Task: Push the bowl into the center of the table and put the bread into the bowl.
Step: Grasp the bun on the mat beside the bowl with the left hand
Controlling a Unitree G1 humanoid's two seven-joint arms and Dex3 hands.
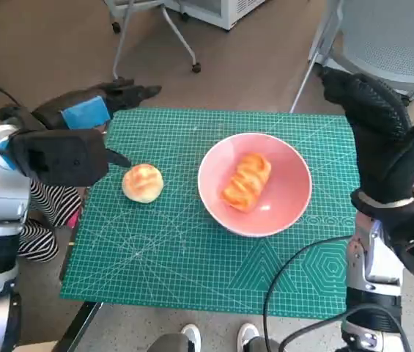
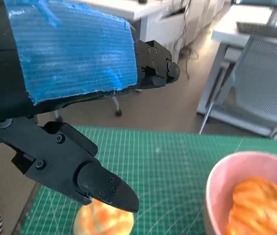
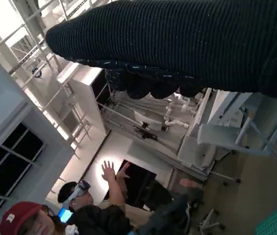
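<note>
A pink bowl (image 1: 294, 192) sits right of the middle of the green cutting mat (image 1: 177, 257), with a long orange bread roll (image 1: 247, 181) lying inside it. A round bun (image 1: 142, 182) lies on the mat left of the bowl. My left hand (image 1: 93, 110) hovers by the mat's far left edge, fingers spread and empty, with the bun (image 2: 104, 220) just beyond one fingertip (image 2: 109, 188) in the left wrist view. There the bowl (image 2: 216, 191) and roll (image 2: 256, 203) also show. My gloved right hand (image 1: 379, 128) is raised off the mat's right edge, holding nothing.
A grey mesh chair (image 1: 393, 37) stands behind the table's far right corner. A wheeled stand's legs (image 1: 155, 33) are on the floor beyond. Striped fabric (image 1: 45, 213) shows left of the table, shoes (image 1: 217, 336) at its near edge. People (image 3: 94, 210) appear in the right wrist view.
</note>
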